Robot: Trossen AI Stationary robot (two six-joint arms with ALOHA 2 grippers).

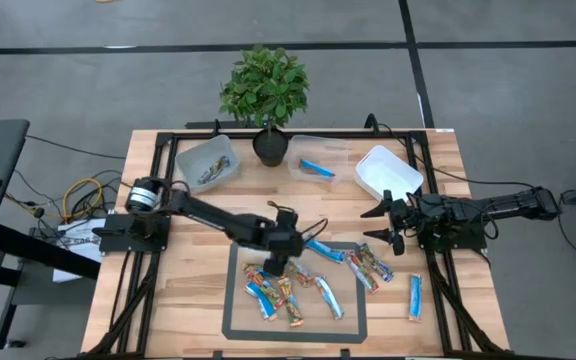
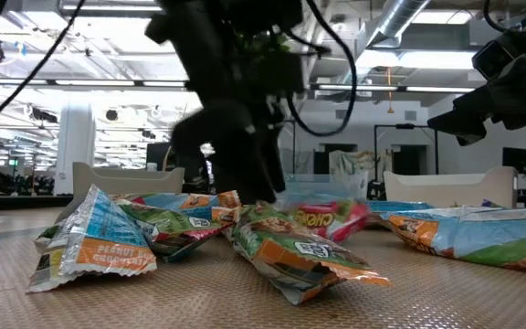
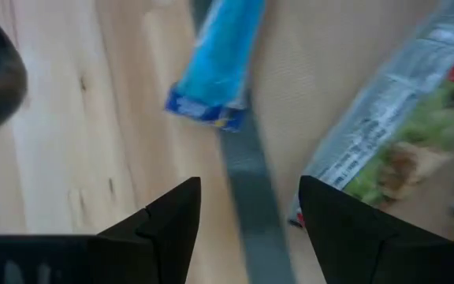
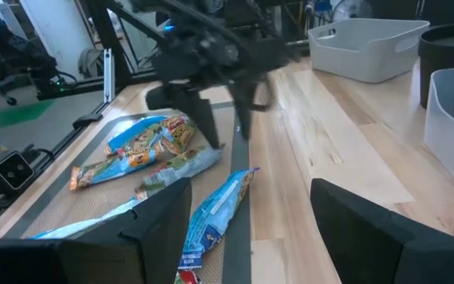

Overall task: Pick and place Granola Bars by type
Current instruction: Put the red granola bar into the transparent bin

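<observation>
A wooden table (image 1: 188, 290) holds granola bars (image 1: 290, 288) scattered on a dark-edged mat (image 1: 236, 325). The left gripper (image 1: 280, 262) hangs over the pile, jaws open and empty, just above a blue bar (image 3: 215, 59). The right gripper (image 1: 382, 222) waits open near a white tub (image 1: 388, 172).
</observation>
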